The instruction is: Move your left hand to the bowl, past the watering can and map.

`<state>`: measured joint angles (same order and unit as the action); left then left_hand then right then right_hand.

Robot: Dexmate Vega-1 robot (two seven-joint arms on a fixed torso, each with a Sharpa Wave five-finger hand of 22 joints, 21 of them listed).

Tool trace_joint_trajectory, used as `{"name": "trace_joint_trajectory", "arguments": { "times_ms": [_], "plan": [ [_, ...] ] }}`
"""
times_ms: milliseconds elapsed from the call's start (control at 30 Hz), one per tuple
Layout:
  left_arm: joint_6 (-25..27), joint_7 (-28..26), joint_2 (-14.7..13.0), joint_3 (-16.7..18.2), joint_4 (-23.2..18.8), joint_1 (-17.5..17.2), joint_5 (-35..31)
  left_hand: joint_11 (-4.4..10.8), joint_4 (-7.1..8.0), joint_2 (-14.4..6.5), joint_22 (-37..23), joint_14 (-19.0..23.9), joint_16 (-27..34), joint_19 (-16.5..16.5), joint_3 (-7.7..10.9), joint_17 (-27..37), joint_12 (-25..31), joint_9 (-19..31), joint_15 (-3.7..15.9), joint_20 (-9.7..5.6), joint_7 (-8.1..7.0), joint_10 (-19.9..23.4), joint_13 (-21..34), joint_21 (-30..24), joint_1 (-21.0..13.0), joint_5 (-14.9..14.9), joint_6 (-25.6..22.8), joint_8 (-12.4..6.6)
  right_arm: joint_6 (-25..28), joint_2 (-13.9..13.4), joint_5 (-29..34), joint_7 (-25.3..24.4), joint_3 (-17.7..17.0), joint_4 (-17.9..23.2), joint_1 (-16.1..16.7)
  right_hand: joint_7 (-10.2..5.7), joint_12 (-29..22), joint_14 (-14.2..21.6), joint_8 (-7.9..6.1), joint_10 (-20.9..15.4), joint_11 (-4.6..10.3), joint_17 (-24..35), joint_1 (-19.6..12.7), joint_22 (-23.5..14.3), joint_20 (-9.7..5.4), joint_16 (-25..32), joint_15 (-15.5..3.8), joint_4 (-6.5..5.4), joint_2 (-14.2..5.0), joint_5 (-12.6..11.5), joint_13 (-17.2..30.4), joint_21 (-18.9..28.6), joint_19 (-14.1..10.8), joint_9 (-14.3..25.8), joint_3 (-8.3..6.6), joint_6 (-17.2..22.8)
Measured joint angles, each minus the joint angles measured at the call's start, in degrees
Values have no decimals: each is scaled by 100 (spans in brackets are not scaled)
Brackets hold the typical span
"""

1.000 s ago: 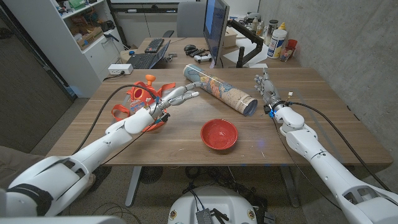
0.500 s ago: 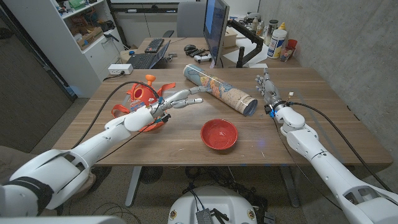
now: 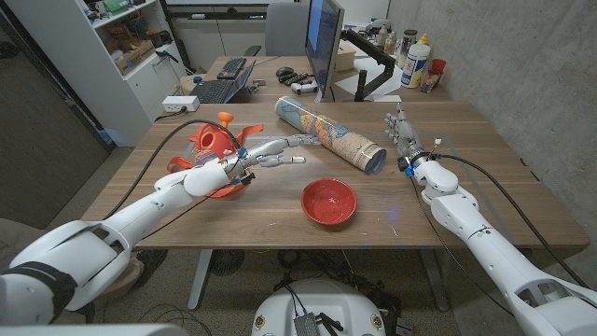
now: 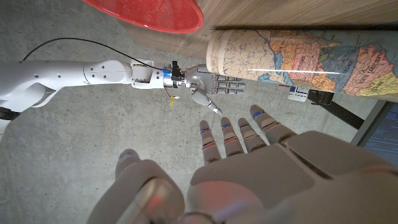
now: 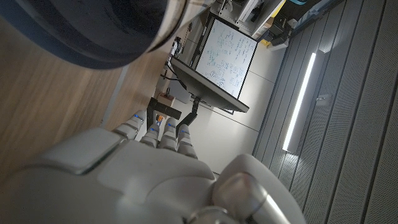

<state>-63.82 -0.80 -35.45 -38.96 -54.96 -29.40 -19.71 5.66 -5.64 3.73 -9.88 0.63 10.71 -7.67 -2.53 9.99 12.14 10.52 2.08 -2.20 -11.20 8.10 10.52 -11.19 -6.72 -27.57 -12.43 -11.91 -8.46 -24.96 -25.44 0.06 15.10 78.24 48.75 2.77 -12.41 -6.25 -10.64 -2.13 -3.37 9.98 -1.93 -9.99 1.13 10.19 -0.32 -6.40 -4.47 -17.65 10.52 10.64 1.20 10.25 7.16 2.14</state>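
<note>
A red bowl sits on the wooden table near its front middle; its rim shows as a red bowl in the left wrist view. A rolled map lies diagonally behind it, also seen as the map. An orange watering can stands at the left. My left hand hovers open just right of the can, fingers stretched toward the map, holding nothing; its back shows as my left hand. My right hand stands open beside the map's right end, seen too as my right hand.
A second desk behind the table carries a monitor, a keyboard and bottles. A white shelf stands at the far left. Cables trail from both wrists across the table.
My left hand has moved right, away from the watering can and toward the map and bowl. The right hand has stayed put.
</note>
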Motion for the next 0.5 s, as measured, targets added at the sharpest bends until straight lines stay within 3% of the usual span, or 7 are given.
{"name": "trace_joint_trajectory", "arguments": {
  "times_ms": [433, 500],
  "plan": [
    [-214, -118, -24, -36, 210, 132, -210, -3, -79, -59, 0, 35, 0, -9, 80, 0, 0, 0, -35, 9, -7, 36, 0, 0, -208, -91, -7, 0, 35, 9, 0, 35, 4, -37, -42, 0, 0, 0, 0, 31, -31, 0, 0, 0, 0, 0, 0, 0, 0, 0, 0, 0, 0, 0, 0, 0],
    [-383, -286, -29, -42, 234, 160, -523, -3, -84, -68, 0, 35, 0, -9, 85, 0, 0, 0, -35, 8, -7, 36, 0, 0, -217, -106, -7, 0, 38, 17, 0, 37, 7, -49, -58, 0, 0, 0, 0, 31, -31, 0, 0, 0, 0, 0, 0, 0, 0, 0, 0, 0, 0, 0, 0, 0]
  ]
}}
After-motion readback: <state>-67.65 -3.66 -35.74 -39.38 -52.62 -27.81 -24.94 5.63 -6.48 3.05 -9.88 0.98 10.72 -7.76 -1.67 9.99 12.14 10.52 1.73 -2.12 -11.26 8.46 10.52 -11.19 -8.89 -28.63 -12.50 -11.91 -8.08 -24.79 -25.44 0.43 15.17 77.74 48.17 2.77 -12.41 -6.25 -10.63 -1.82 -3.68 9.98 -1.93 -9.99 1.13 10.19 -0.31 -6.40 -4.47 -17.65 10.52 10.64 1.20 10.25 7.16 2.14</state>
